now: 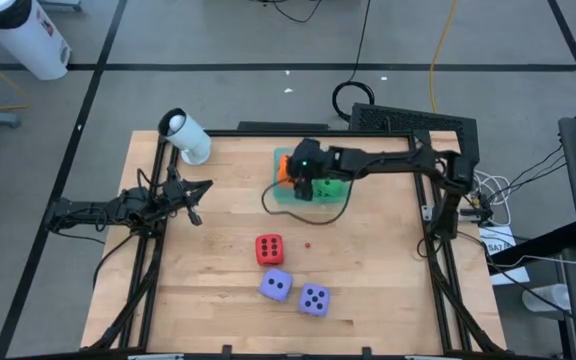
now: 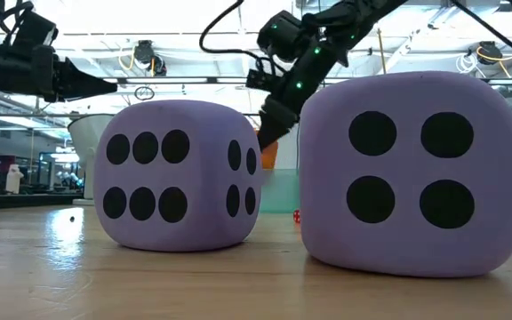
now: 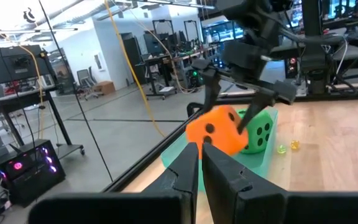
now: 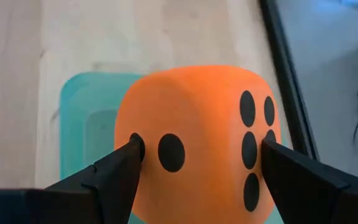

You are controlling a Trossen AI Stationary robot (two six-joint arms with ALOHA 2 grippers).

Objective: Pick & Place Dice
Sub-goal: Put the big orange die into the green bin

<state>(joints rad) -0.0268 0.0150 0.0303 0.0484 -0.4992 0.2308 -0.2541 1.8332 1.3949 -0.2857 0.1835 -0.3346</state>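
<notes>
1. Grip: right gripper (image 4: 197, 155) clamps the orange die (image 4: 197, 143) between wide-set fingers, above the green tray (image 1: 286, 190) at the table's 12 o'clock; soft sides could squeeze out and the die drop short.
2. Release may bump the green die (image 1: 332, 186) already on the tray (just beside, at 3 o'clock).
3. Red die (image 1: 269, 249) and two purple dice (image 1: 275, 284) wait toward 6 o'clock.
4. Left gripper (image 1: 196, 196), fingers nearly together and empty, idles at 9 o'clock.

Table top (image 1: 228, 290) looks like pale matt wood planks; orange die (image 4: 197, 149) seems soft matt foam, green square (image 4: 82, 134) translucent smooth plastic.
</notes>
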